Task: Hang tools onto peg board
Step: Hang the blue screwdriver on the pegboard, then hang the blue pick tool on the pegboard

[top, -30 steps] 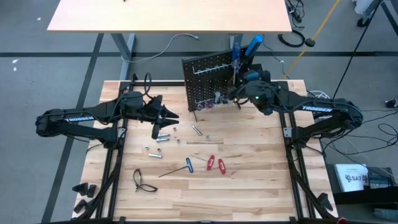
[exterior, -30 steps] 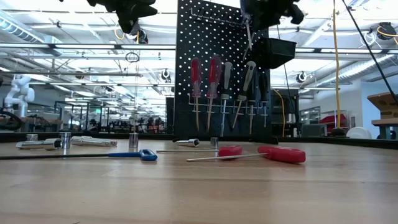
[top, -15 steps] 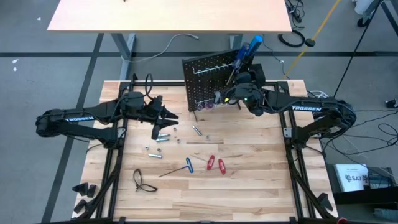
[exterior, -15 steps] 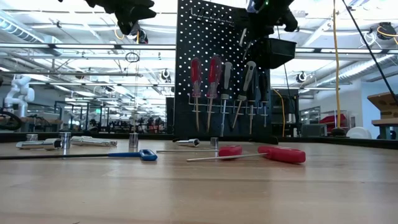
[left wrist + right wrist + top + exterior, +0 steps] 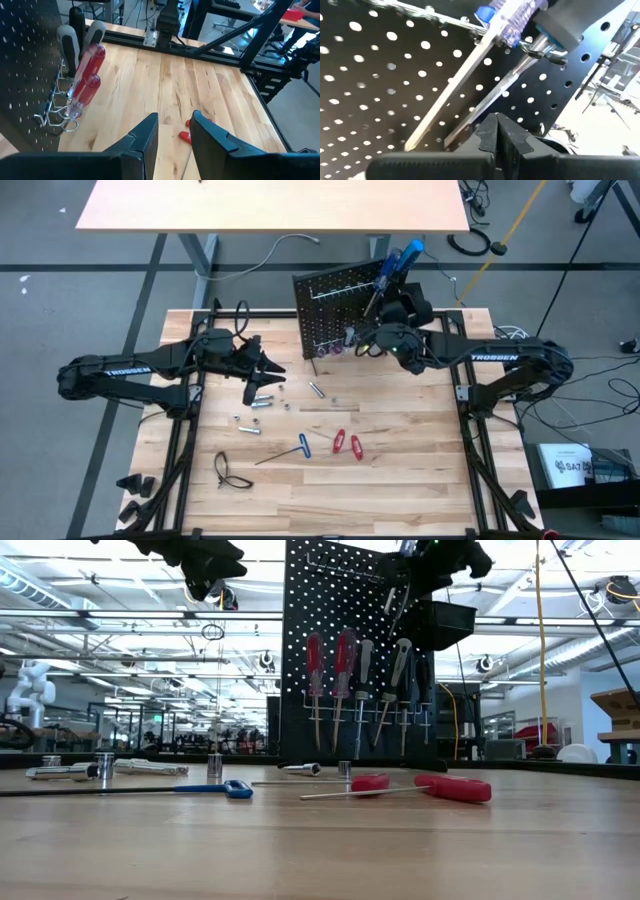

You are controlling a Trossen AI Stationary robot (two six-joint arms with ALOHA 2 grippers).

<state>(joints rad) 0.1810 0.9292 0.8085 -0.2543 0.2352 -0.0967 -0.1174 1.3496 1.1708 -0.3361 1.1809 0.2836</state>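
Observation:
The black peg board (image 5: 335, 305) stands upright at the table's far side. Red, grey and black screwdrivers (image 5: 345, 660) hang from its hook rail. My right gripper (image 5: 497, 125) is up at the board's front, near the black bin (image 5: 445, 625), shut by the shaft of a blue-handled screwdriver (image 5: 400, 258). A second shaft (image 5: 450, 95) shows beside it. My left gripper (image 5: 175, 131) hovers open and empty above the table's left half (image 5: 263, 370). A blue T-handle key (image 5: 303, 445), two red screwdrivers (image 5: 347, 444) and silver bits (image 5: 258, 405) lie on the table. My right gripper is shut at a thin silver shaft (image 5: 487, 111) that slants past its fingertips, handle end up. The fingers come level from the table's right side and end just short of the shaft. No contact shows. The lower end (image 5: 388, 608) hangs slanted below the gripper, clear of the table.
A black cord loop (image 5: 228, 470) lies near the table's front left. Loose bits (image 5: 315, 390) lie just in front of the board's legs. The near right part of the tabletop (image 5: 400, 480) is bare wood.
My right gripper has rolled its wrist and shifted slightly toward the table's left along the board's front. The thin shaft below it has gone from hanging straight down to slanting. My left gripper has kept still.

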